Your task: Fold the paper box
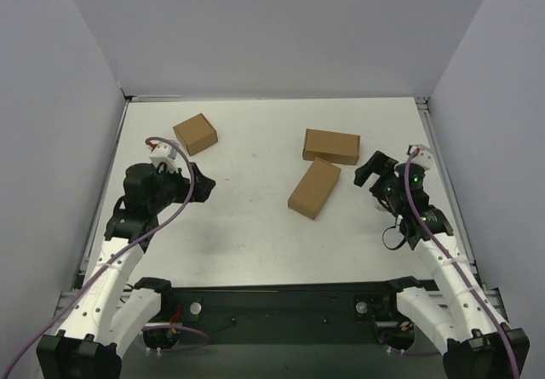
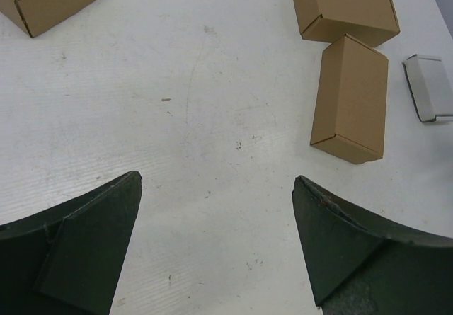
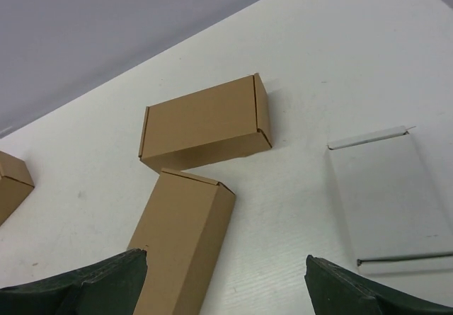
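White bench (image 1: 255, 234), walled in pale grey on three sides, carries two oblong brown boxes right of centre: the nearer paper box (image 1: 314, 187) lies askew, its far end touching the long side of the farther paper box (image 1: 331, 146). A smaller squarish carton (image 1: 194, 134) sits far left and a flat pale grey case (image 2: 428, 88) at the right. Both oblong boxes look closed with flaps tucked, so the folding seems done, with no flat panels in view, while the left fingers (image 2: 106, 237) and right fingers (image 3: 92, 279) are spread wide and empty, touching nothing.
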Robot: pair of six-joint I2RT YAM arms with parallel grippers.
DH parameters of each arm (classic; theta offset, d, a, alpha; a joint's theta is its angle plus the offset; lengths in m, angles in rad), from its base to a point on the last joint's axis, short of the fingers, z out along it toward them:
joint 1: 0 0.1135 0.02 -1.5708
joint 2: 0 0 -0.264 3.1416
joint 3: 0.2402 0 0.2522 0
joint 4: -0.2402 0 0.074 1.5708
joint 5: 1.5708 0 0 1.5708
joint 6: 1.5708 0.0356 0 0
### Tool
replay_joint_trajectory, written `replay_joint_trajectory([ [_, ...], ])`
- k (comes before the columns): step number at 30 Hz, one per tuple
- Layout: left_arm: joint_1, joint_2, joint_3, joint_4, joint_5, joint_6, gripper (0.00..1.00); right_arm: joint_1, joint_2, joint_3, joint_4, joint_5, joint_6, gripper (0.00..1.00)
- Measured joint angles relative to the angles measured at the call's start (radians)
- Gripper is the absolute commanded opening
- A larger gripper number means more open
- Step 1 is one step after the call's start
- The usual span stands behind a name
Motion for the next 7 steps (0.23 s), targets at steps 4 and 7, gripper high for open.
replay_joint_trajectory([
  [4,0.002,-0.029,0.0,0.0,-0.01,0.0,0.97,-0.041,-0.065,-0.011,-0.049,-0.013,-0.055,0.99],
  [7,0.003,-0.043,0.0,0.0,-0.023,0.0,0.97,-0.053,-0.091,-0.025,-0.074,-0.016,-0.075,0.99],
])
